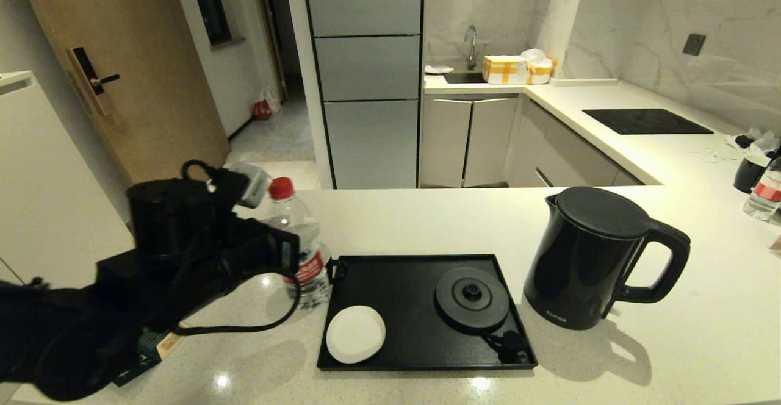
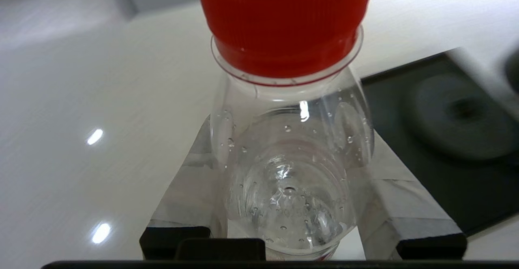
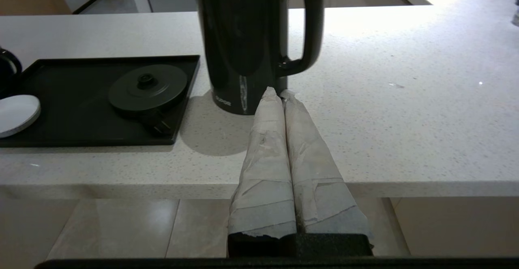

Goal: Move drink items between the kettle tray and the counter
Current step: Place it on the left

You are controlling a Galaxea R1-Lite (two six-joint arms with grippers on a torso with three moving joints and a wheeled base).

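I have the bottle (image 1: 303, 243) in the left gripper (image 2: 290, 204), its taped fingers (image 2: 190, 192) closed against the clear wall below the red cap (image 2: 284, 22). In the head view the bottle is tilted a little, just beside the left edge of the tray (image 1: 403, 295); its base shows to the right of the arm, but I cannot tell whether it touches the stone of the counter (image 1: 671, 344).

My worries from here: the wall is thin, wet-looking plastic, so I judge a hard squeeze could buckle it and a light one could let it slide down between the fingers. A low carry toward the tray might catch its base on the raised rim and tip it. The mug (image 1: 334, 269) sits right behind the bottle at the tray's corner (only its handle shows), so a sideways swing could knock it. The cable looping from the left arm hangs low near the counter and may snag.

The right gripper (image 3: 279, 95) is parked off the counter's front edge, fingers pressed together and holding nothing, pointing at the kettle (image 1: 589, 258), which stands on the counter right of the tray.

Count: one kettle, one tray, one round kettle base (image 1: 471, 298) on it, one white disc (image 1: 356, 333), two bottles (second at far right (image 1: 764, 194)), two mugs (second far right (image 1: 750, 173)).
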